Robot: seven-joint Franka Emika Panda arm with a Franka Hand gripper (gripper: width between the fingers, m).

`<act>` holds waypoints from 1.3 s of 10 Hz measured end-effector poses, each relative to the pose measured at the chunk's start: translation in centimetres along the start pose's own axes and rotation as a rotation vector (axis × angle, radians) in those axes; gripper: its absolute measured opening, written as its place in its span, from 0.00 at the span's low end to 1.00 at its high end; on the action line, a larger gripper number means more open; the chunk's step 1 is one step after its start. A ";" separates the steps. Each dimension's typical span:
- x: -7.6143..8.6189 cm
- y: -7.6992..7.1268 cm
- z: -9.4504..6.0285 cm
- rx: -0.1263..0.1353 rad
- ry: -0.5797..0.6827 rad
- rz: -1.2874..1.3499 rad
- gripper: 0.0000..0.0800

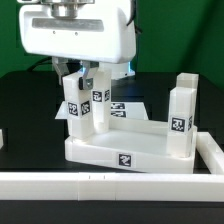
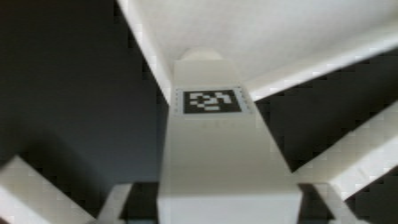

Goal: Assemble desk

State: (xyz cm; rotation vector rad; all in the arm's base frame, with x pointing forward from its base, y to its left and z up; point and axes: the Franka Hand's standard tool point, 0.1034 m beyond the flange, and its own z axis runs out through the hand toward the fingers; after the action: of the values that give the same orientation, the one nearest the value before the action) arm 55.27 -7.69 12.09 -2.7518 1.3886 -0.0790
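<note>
The desk slab (image 1: 125,152) lies flat with its raised rim up. Two white tagged legs (image 1: 181,118) stand upright on its right side in the exterior view. Two more stand at its left. My gripper (image 1: 80,78) comes down from above and is shut on the top of the left one (image 1: 73,108); the other leg (image 1: 98,104) stands right beside it. In the wrist view the held leg (image 2: 214,140) runs away from my gripper (image 2: 217,205), tag facing the camera, with pale fingers (image 2: 121,203) on either side. The slab's rim (image 2: 267,45) lies beyond it.
A long white rail (image 1: 100,186) runs along the front and up the exterior view's right. The marker board (image 1: 132,106) lies flat behind the slab on the black table. A small white part (image 1: 3,140) shows at the left edge.
</note>
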 end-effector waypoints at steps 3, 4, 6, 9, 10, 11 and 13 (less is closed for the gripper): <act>-0.2 -0.2 0.1 0.006 -0.002 0.224 0.36; -0.5 -0.5 0.1 0.006 -0.005 0.308 0.36; -0.6 -0.6 0.1 0.008 -0.007 0.361 0.36; -0.7 -0.6 0.2 0.007 -0.008 0.290 0.76; -0.7 -0.7 0.1 0.004 -0.005 0.186 0.76; -0.7 -0.7 0.1 0.005 -0.005 0.072 0.80; -0.8 -0.9 0.1 0.008 -0.002 -0.125 0.81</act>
State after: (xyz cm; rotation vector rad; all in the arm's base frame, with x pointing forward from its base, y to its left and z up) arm 55.57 -6.49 12.03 -2.8288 1.2111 -0.0873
